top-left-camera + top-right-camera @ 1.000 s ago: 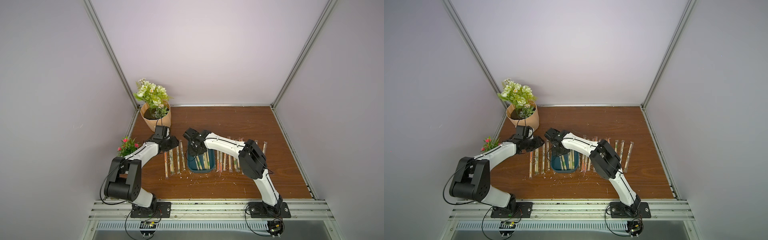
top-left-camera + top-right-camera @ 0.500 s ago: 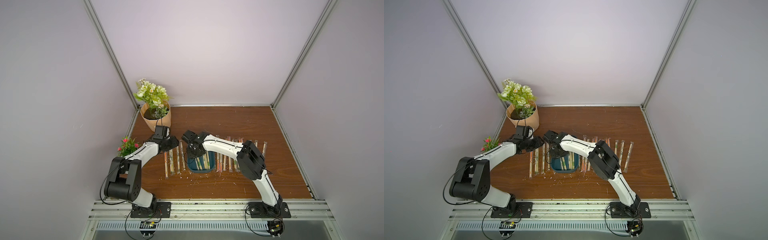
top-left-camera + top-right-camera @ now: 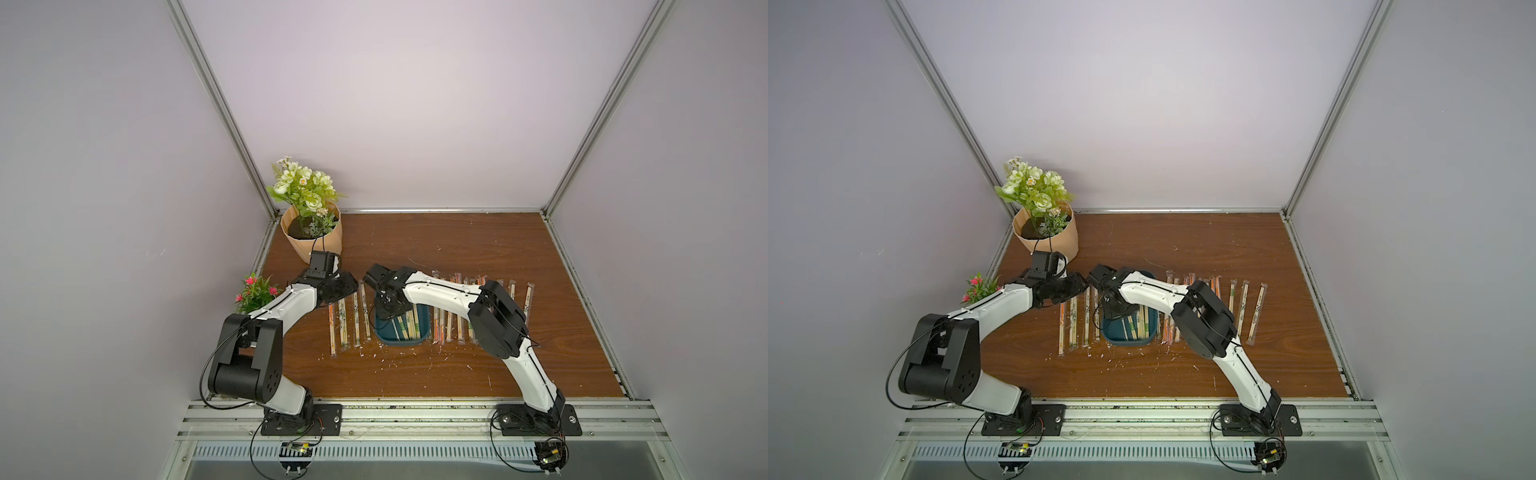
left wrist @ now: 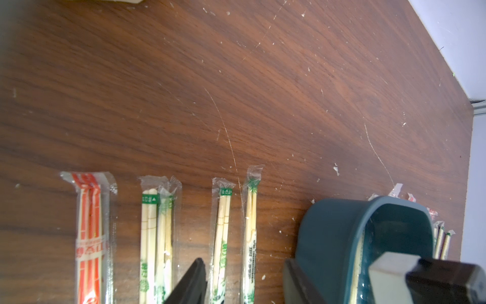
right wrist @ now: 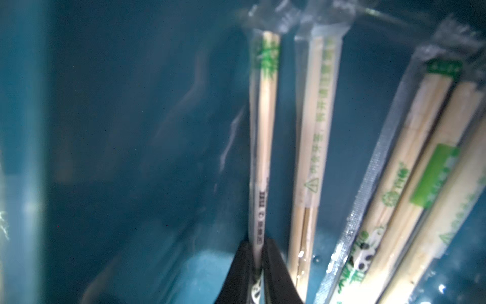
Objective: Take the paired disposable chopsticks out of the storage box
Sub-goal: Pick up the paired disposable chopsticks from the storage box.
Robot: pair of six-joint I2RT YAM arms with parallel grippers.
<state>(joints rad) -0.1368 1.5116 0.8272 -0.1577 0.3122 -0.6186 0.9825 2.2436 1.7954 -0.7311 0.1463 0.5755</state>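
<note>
In both top views the box (image 3: 399,341) sits on the brown table (image 3: 436,386), about in the middle. Some chopsticks (image 3: 409,326) lie in it, each two in a clear wrapper. More lie in rows on the table: the left row (image 3: 345,324) on one side of the box and the right row (image 3: 446,328) on the other. The right gripper (image 3: 390,307) reaches down into the far left part of the box. The left gripper (image 3: 338,286) hangs just left of it, over the far end of the left row. A flower pot (image 3: 311,245) stands in the far left corner.

In the left wrist view the left gripper (image 4: 244,284) has its jaws open with nothing in them. Wrapped sticks lie flat on the table under it, with the box wall close by.

In the right wrist view the right gripper (image 5: 259,263) has its jaws closed tight around the middle of one pair (image 5: 263,131) inside the box. Other wrapped sticks lie close beside it.

I think the sticks are very light, thin and stiff, but the wrapper looks smooth and slippery, so a pair could slide out. Held at one end it may swing. The best hold pinches the wood itself, not just the loose wrapper tip.
</note>
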